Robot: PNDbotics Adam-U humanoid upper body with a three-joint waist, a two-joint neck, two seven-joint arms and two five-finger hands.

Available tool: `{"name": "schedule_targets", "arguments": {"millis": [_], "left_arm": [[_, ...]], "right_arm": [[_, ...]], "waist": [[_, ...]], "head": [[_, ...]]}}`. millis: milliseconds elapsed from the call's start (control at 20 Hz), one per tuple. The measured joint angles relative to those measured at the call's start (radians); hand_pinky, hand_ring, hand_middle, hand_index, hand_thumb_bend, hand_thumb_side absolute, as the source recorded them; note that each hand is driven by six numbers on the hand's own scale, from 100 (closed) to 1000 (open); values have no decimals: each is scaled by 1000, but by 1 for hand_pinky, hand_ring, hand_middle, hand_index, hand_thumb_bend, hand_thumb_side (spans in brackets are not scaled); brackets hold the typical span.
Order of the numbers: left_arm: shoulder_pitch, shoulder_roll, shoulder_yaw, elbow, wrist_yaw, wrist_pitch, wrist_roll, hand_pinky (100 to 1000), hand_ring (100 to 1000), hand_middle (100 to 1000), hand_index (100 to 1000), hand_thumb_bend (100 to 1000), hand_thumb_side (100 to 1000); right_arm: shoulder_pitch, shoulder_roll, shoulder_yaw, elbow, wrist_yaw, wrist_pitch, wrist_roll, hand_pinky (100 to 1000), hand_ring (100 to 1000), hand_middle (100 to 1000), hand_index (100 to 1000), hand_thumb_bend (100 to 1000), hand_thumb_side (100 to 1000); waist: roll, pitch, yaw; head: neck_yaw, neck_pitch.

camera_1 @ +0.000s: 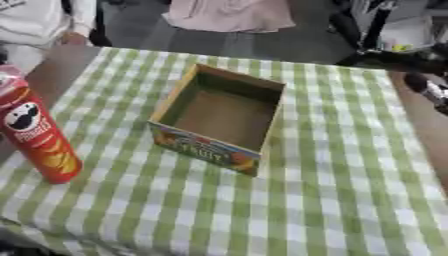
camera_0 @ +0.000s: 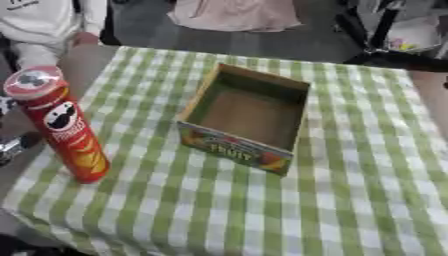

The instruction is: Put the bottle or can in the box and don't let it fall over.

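left of the box (camera_0: 248,118), well apart from it: a tall red can (camera_0: 63,126), upright on the green-and-white checked cloth (camera_0: 350,200), red and white lid on top, printed face and chips on its side. box open-topped, cardboard, empty, brown inside, colourful printed front with lettering. only in the right eye view, right of the box at the cloth's edge: a black and silver part of the right hand (camera_1: 431,91), fingers impossible to tell. only in the left eye view, left of the can: a small silver piece (camera_0: 9,148), unclear.
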Motion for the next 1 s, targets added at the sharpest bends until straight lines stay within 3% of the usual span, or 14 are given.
{"name": "schedule_targets", "arguments": {"millis": [550,1000], "left_arm": [[-36,-17,-22,49,10,9,-27,858,906,839,861,986,444],[-58,-26,-35,59,10,-17,-65,862,915,847,860,996,450]], "right_arm": [[2,7,0,0,-5,1,0,664,837,925,849,748,265],[4,15,4,0,-5,5,0,664,837,924,848,747,264]], "waist": [[-1,1,-3],[-1,3,-6]], "head": [[5,-9],[11,-9]]}}
